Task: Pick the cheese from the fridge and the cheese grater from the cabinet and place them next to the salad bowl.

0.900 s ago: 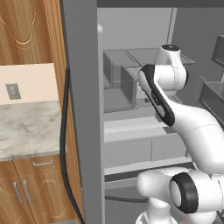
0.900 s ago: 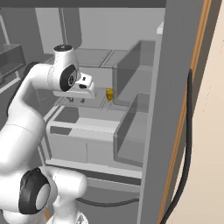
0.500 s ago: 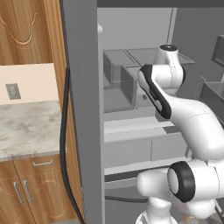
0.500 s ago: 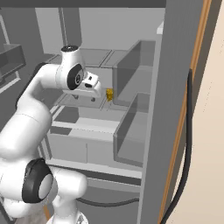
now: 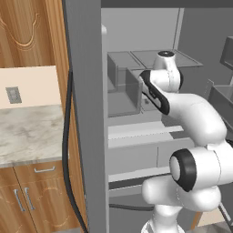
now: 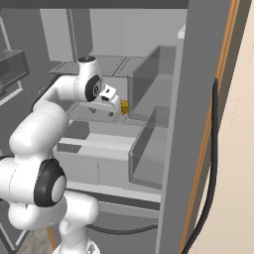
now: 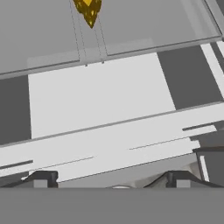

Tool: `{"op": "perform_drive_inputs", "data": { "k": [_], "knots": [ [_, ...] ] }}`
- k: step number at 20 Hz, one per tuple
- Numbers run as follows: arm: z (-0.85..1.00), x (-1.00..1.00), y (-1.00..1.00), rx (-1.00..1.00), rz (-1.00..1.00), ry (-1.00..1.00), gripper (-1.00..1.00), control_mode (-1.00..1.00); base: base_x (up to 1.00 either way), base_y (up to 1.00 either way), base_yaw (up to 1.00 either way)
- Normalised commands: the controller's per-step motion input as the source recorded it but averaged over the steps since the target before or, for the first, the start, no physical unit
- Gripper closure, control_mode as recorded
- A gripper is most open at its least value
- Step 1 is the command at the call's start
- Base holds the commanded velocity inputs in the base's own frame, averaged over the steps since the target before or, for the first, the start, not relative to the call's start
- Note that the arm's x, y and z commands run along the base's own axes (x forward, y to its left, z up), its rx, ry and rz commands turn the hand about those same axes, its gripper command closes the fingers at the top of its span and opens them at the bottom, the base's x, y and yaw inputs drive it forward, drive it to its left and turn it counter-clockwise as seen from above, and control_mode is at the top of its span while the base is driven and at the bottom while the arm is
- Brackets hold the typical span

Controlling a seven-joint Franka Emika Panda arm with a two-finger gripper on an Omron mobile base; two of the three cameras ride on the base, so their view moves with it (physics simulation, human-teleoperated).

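Two-finger robot hand (image 7: 109,178) with fingers spread wide and empty, pale grey shelves below it, small yellow holed cheese wedge (image 7: 89,10) ahead on a shelf inside the tall grey fridge (image 5: 86,113), marble counter (image 5: 27,134) at left

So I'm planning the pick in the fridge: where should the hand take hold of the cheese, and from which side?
Probably across the two flat faces of the cheese, coming level from the fridge's open front. It is a small wedge on a shelf, its narrow end towards the camera in the hand view, so flat sides suit the hand's open fingers. It is still apart from them.
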Motion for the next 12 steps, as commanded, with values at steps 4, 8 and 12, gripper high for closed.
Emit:
{"op": "perform_drive_inputs", "data": {
  "k": [4,8,12],
  "knots": [
    [-0.39,0.30,0.00,0.00,0.00,0.00,-1.00,-1.00,0.00,0.00,0.00],
    [-0.38,0.31,0.00,0.00,0.00,0.00,-1.00,-1.00,0.00,0.00,0.00],
    [-0.16,0.35,0.00,0.00,0.00,0.00,-1.00,-1.00,0.00,0.00,0.00]
  ]
}}
